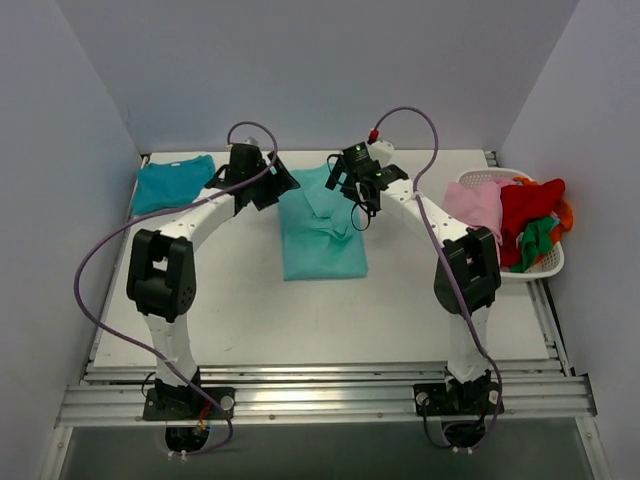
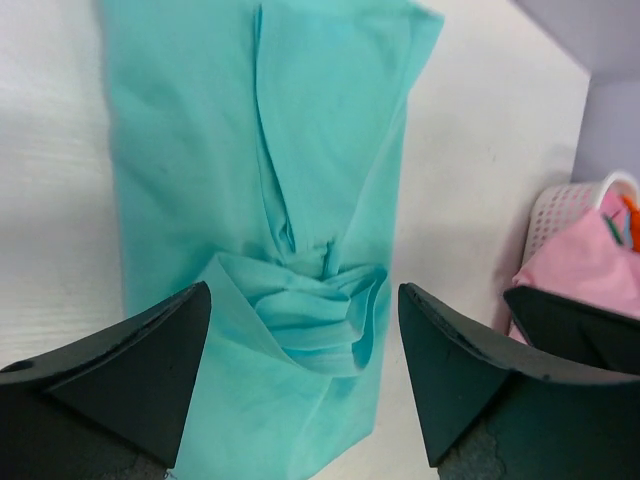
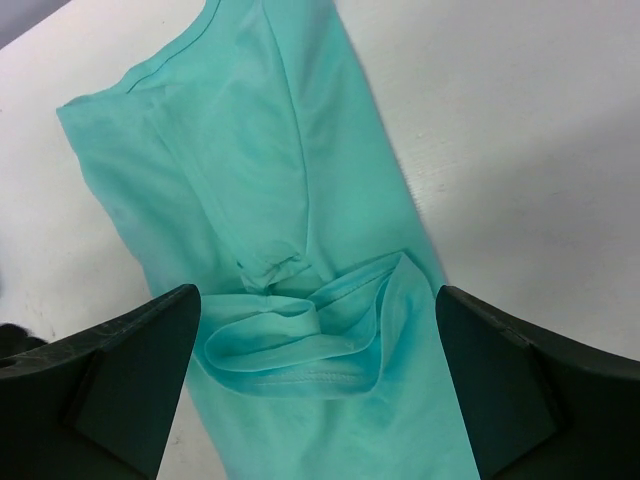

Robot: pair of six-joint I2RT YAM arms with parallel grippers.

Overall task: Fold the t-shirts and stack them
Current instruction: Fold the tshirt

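Note:
A light turquoise t-shirt (image 1: 322,238) lies partly folded into a long strip in the middle of the white table (image 1: 250,310). A bunched sleeve fold sits on its far half. My left gripper (image 1: 280,187) hovers over the strip's far left corner, and my right gripper (image 1: 362,207) over its far right side. In the left wrist view the left gripper (image 2: 305,335) is open above the rumpled fold of the shirt (image 2: 200,150). The right gripper (image 3: 318,345) is open too, with the shirt's (image 3: 250,130) looped hem below it. A darker teal-blue t-shirt (image 1: 172,183) lies folded at the back left corner.
A white basket (image 1: 540,268) at the table's right edge holds pink (image 1: 475,205), red (image 1: 528,205) and green (image 1: 535,240) garments. The basket (image 2: 560,205) and the pink cloth (image 2: 585,265) also show in the left wrist view. Grey walls close in the back and both sides.

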